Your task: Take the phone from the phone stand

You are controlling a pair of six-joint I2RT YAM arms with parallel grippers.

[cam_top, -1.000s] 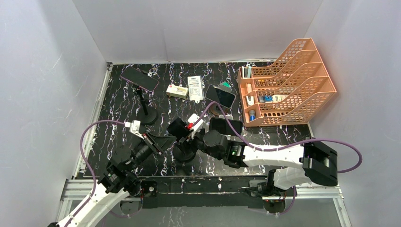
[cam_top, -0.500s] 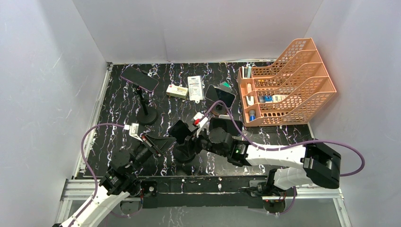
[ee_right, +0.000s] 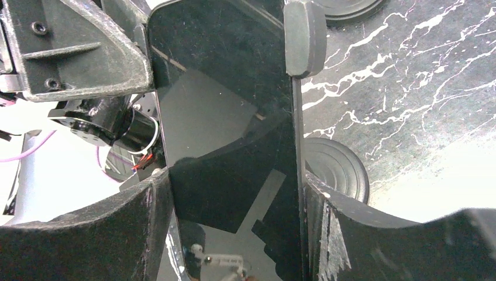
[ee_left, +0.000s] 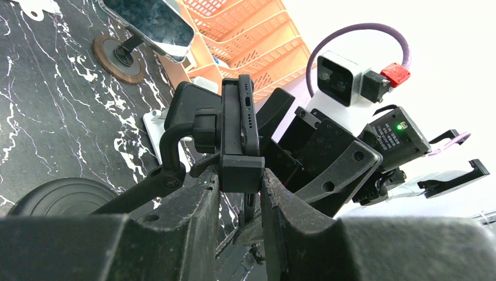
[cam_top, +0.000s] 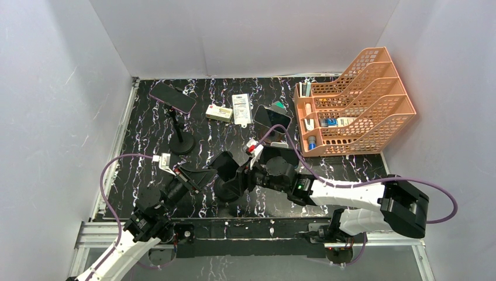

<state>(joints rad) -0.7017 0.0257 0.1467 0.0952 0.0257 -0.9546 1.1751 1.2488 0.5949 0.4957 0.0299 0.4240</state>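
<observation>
A black phone (cam_top: 224, 163) sits in the clamp of a black phone stand (cam_top: 228, 190) at the front middle of the table. In the left wrist view the phone (ee_left: 245, 111) is edge-on above the clamp's block (ee_left: 240, 172). My left gripper (ee_left: 240, 199) is shut on that block of the stand; in the top view it (cam_top: 202, 175) is just left of the stand. In the right wrist view the phone's dark screen (ee_right: 228, 117) fills the gap between my fingers. My right gripper (ee_right: 237, 222) is shut on the phone's two long edges, and in the top view it (cam_top: 240, 175) reaches in from the right.
A second phone on a tall stand (cam_top: 172, 96) is at the back left. A third phone on a round wooden stand (cam_top: 272, 117) is mid-back. Two small boxes (cam_top: 241, 108) lie between them. An orange file rack (cam_top: 354, 102) stands at the right. The grey walls are close.
My right wrist has shifted right and a little back, still on the phone. The stand's head has tilted slightly with it. The left gripper has stayed on the stand.
</observation>
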